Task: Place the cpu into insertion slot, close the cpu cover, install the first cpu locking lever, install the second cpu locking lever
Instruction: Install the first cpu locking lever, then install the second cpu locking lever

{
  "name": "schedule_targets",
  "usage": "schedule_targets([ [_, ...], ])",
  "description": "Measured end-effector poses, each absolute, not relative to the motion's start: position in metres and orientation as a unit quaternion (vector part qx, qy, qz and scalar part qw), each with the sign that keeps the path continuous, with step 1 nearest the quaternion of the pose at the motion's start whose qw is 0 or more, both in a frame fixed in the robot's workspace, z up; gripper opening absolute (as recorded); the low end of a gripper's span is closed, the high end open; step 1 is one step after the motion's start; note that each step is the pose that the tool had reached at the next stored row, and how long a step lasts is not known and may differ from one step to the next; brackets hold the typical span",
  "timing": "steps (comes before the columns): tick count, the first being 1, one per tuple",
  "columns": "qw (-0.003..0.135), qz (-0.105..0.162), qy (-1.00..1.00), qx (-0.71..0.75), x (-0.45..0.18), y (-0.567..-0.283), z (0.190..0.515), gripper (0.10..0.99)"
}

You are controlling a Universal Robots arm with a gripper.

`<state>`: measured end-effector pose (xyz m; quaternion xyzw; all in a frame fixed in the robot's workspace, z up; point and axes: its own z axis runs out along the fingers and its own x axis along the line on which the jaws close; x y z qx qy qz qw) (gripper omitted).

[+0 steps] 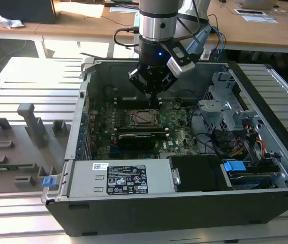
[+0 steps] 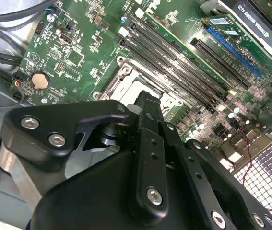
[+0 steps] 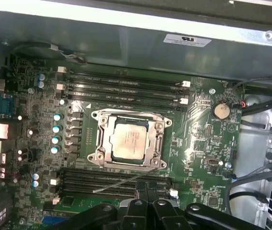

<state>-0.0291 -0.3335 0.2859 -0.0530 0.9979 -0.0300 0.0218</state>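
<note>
Fingers of the black gripper (image 3: pixel 147 203) appear pressed together beside the socket, where we see the silvery-grey square cpu (image 3: pixel 128 142) seated under the pale-metal cpu cover (image 3: pixel 103 143).

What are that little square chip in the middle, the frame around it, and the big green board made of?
The cpu looks capped in brushed metal: silvery-grey, dull sheen, faint smudges. The cpu cover around it seems stamped sheet metal, pale grey with bright glints at its edges. The green board is probably resin laminate with a glossy green coating, judging by its flat shine and fine printed lines.
</note>
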Motion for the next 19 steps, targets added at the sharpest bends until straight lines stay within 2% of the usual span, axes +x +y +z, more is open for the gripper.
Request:
schedule_targets([
  [7,0.022,-0.031,0.998,-0.053,-0.029,-0.334,0.286,0.106],
  [19,0.022,-0.031,0.998,-0.053,-0.030,-0.363,0.286,0.106],
])
